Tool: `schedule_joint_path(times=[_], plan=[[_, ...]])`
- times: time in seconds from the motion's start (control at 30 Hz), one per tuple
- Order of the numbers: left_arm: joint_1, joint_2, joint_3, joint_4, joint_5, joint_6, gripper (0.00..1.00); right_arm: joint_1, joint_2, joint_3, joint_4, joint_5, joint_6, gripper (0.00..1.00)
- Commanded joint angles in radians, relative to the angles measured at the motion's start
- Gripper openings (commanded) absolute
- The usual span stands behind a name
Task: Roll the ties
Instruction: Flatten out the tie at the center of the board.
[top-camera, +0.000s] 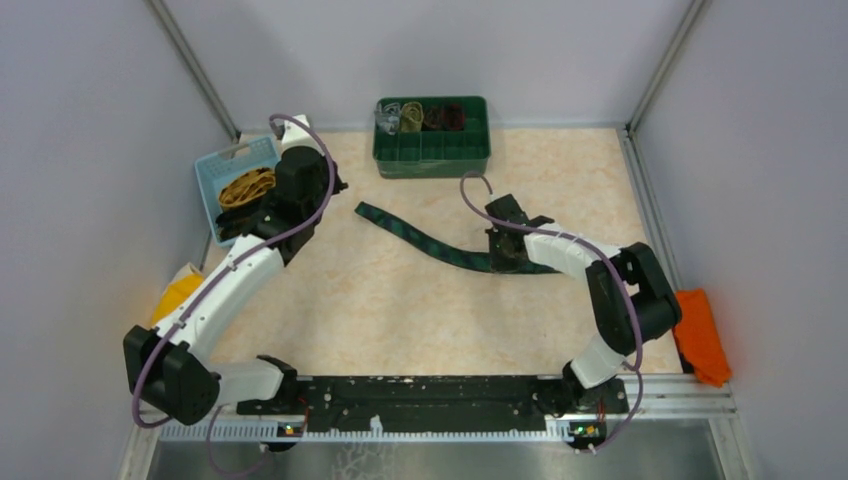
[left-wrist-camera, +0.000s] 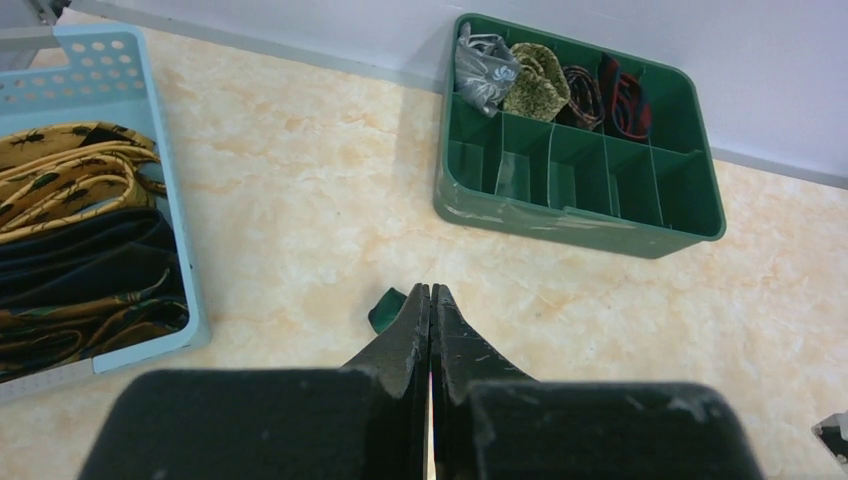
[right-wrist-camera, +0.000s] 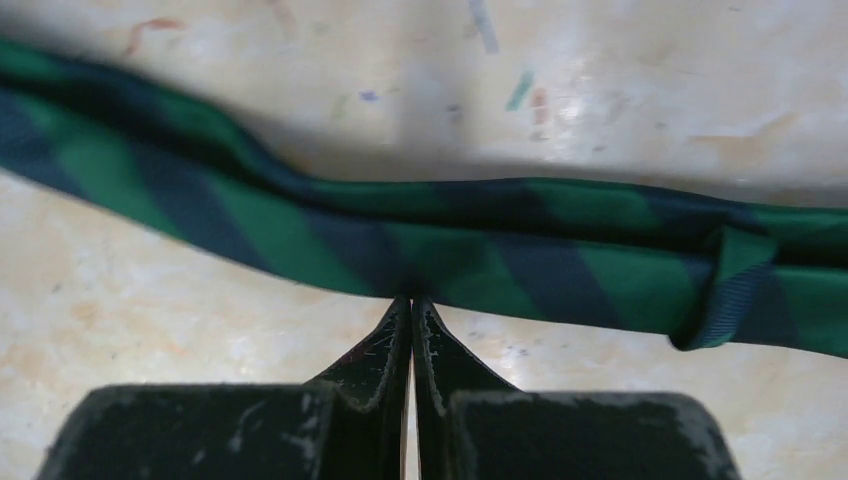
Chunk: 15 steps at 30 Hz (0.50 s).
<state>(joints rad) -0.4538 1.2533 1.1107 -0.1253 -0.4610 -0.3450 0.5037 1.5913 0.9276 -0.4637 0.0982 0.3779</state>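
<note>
Peeking behind left fingers: green tie

The tie is green with dark stripes, the box green, the basket pale blue.

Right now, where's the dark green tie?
Top view: the dark green tie lies diagonally mid-table, in front of the green divider box, its right stretch beneath the right gripper, whose shut jaws meet its edge.
</note>
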Motion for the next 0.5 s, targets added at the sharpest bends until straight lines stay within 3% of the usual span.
schedule_joint_path(times=[0.0,0.3,0.47], plan=[[0.005,0.021,-0.009,0.059,0.03,0.005,0.0,-0.085,0.021,0.009,0.058,-0.033,0.044,0.0],[0.087,0.18,0.018,0.111,0.172,-0.062,0.0,-0.265,0.156,0.111,0.0,0.013,-0.023,0.0],[0.106,0.374,0.122,0.142,0.252,-0.048,0.0,-0.336,0.318,0.302,-0.054,0.0,-0.107,0.0]])
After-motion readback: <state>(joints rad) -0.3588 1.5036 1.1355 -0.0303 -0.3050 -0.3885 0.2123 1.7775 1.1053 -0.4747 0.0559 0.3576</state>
